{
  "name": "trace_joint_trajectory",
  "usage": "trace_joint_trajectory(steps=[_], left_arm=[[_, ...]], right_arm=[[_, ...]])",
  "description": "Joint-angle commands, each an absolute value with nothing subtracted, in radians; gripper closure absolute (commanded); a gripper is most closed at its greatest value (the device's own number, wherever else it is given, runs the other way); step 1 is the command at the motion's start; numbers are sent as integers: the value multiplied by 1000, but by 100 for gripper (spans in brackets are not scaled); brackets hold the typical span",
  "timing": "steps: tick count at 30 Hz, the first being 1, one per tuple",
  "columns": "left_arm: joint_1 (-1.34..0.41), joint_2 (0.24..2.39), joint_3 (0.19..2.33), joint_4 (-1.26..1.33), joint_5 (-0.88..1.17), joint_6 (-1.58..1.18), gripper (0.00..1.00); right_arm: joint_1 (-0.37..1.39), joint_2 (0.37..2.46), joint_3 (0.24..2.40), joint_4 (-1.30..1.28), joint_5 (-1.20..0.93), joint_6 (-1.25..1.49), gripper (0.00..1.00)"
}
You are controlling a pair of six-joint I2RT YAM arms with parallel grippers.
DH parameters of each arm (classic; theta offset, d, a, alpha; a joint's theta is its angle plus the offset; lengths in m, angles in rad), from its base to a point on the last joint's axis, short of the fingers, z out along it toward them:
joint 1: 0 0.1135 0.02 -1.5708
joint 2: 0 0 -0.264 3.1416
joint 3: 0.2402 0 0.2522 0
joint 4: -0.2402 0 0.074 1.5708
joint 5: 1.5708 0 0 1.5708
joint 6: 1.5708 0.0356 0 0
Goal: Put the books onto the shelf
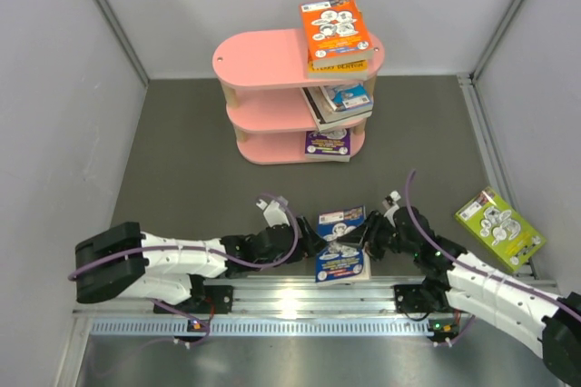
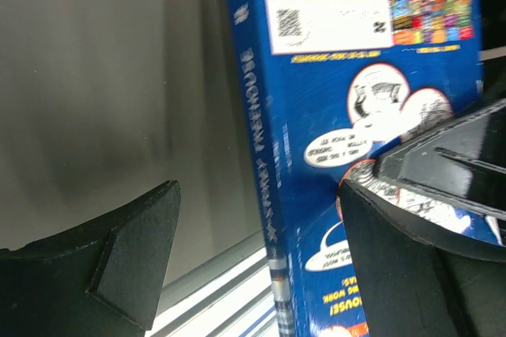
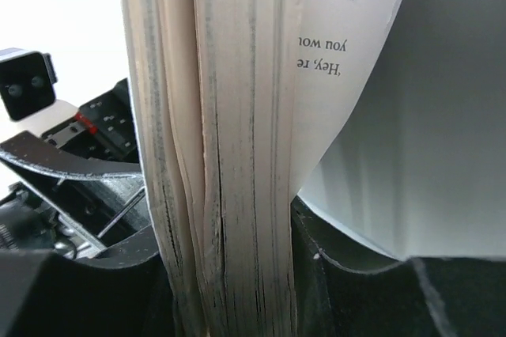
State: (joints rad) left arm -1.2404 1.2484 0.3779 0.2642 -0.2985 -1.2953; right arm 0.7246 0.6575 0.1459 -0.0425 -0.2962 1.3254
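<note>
The pink shelf (image 1: 263, 58) stands at the back. On its top tier lies an orange book (image 1: 336, 27) over a yellow-spined one (image 1: 338, 66). The middle tier carries more books (image 1: 338, 101), and a purple one (image 1: 328, 143) sits on the bottom tier. Between the arms, a blue book (image 1: 340, 221) is tilted up. My right gripper (image 1: 370, 228) (image 3: 229, 274) is shut on the blue book's page edge (image 3: 237, 155); one page hangs loose. My left gripper (image 1: 307, 234) (image 2: 261, 195) is open, the book's spine (image 2: 257, 147) between its fingers.
A lime-green book (image 1: 499, 226) lies flat at the right, near the wall. Grey walls enclose the dark mat (image 1: 182, 160) on three sides. A metal rail (image 1: 300, 296) runs along the near edge under both arm bases.
</note>
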Motion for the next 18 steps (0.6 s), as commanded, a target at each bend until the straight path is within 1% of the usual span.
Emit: trace_joint_trajectory(steps=[1, 4, 7, 10, 12, 15, 17, 18], left_arm=[[-1250, 1238, 414, 311, -333, -1299, 13], [-1250, 1209, 420, 310, -357, -1290, 13], [-1252, 1183, 436, 298, -365, -1279, 15], [-1250, 1157, 443, 282, -361, -1281, 20], [-1250, 1137, 439, 284, -351, -1285, 22], [-1250, 1112, 430, 293, -351, -1285, 34], [-1250, 1100, 428, 301, -354, -1281, 58], [-1250, 1088, 429, 304, -357, -1275, 68]], right_arm=[[741, 681, 120, 355, -416, 1463, 100], [742, 752, 77, 466, -466, 1500, 100], [742, 784, 32, 616, -454, 1548, 100], [744, 796, 21, 667, -428, 1559, 100], [746, 811, 18, 715, -407, 1563, 100], [749, 856, 28, 787, -403, 1565, 100], [756, 906, 38, 837, -408, 1566, 100], [759, 920, 43, 854, -410, 1565, 100]])
